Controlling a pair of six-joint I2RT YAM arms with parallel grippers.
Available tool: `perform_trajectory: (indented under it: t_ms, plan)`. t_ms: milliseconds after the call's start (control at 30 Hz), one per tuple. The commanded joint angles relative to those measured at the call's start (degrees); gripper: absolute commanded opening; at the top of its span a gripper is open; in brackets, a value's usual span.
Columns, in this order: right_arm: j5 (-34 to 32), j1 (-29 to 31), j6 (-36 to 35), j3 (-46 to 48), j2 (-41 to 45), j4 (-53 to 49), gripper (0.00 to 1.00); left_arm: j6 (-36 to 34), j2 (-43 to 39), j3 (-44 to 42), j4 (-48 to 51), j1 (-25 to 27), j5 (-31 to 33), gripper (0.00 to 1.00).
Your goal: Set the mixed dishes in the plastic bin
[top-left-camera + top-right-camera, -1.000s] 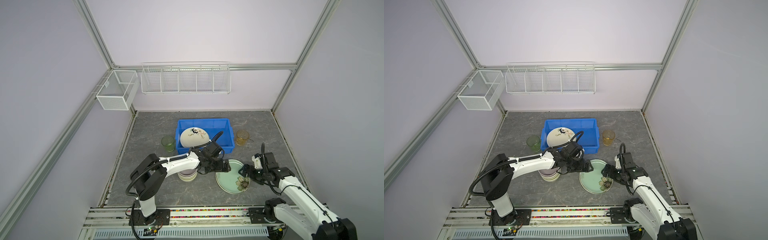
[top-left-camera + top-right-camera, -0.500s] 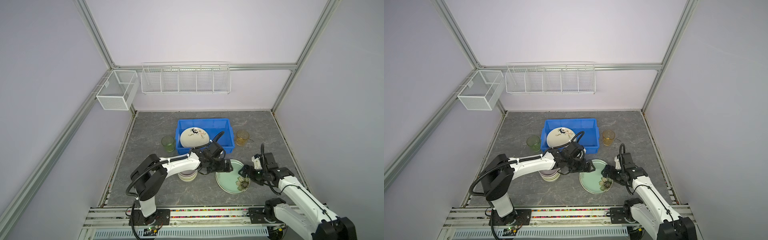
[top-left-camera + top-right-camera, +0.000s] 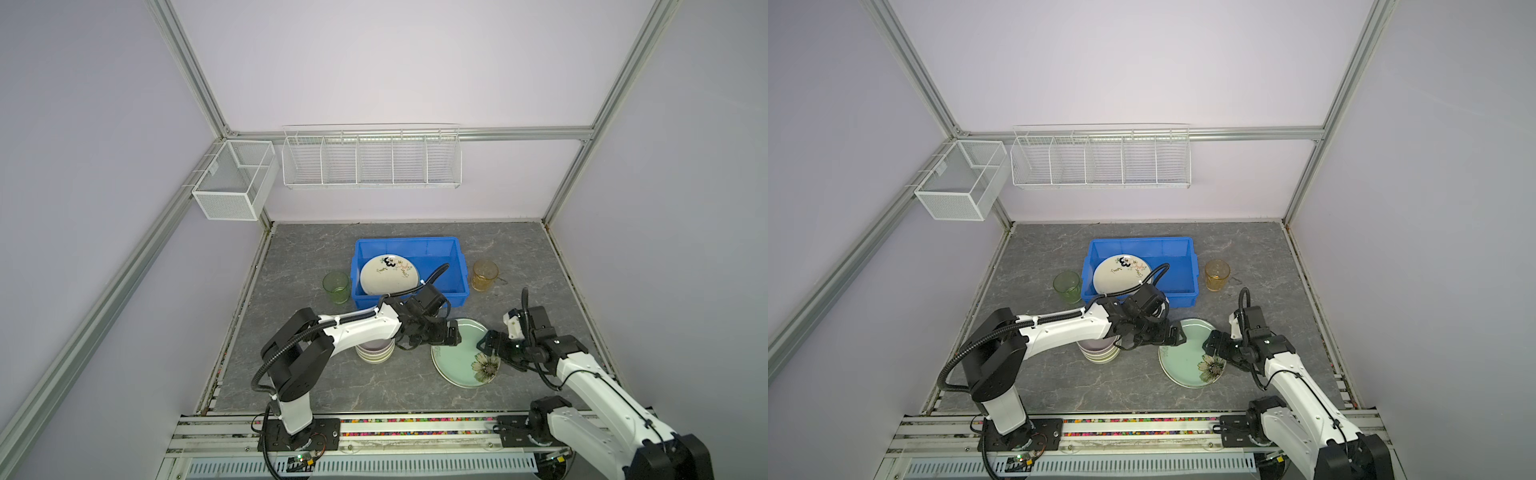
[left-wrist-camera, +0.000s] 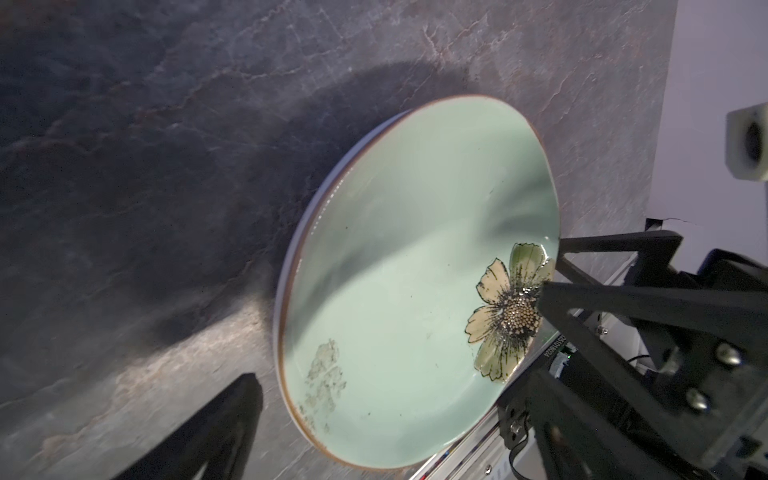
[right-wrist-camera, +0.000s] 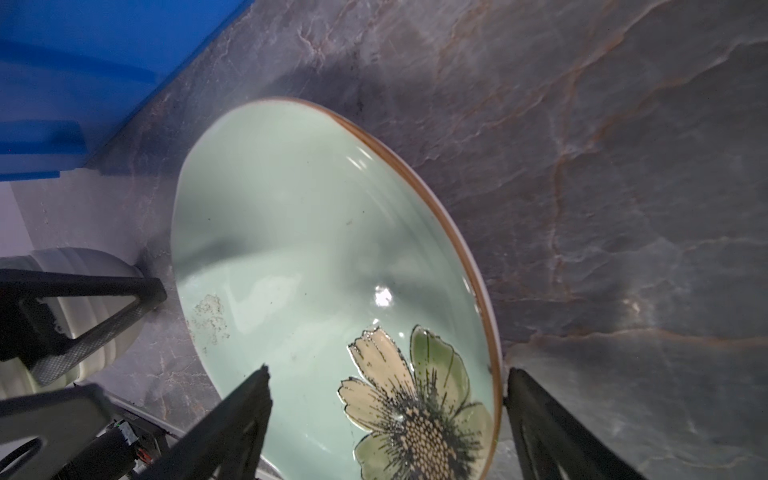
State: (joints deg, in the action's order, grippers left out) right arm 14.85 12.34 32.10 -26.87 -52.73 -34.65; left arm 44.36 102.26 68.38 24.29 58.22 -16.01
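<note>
Right wrist view: my right pincer [image 5: 388,370], spread wide, straddles the rim of the flowered green plate [image 5: 311,232], 1 finger inside, 1 outside; blue bin [image 5: 83,62] beyond.

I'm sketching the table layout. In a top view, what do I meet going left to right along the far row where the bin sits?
Green cup → blue bin → amber cup.

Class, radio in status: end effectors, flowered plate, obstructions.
Left end effector open beside pale green floral plate; right end effector open, straddling its rim. Plate outside blue plastic bin. Cream plate already inside.
</note>
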Motion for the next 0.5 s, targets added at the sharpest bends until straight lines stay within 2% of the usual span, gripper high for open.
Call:
perform_trajectory:
  t_ms: [0,467]
  plan:
    - [0.18,-0.21,-0.49,1.05,1.75,-0.37,0.9,-1.02,-0.51,1.19,2.0,0.41,2.5,1.0]
    - [4.28,-0.22,-0.67,2.5,0.96,3.36,0.91,0.51,2.57,1.66,-1.61,0.85,-1.3,1.0]
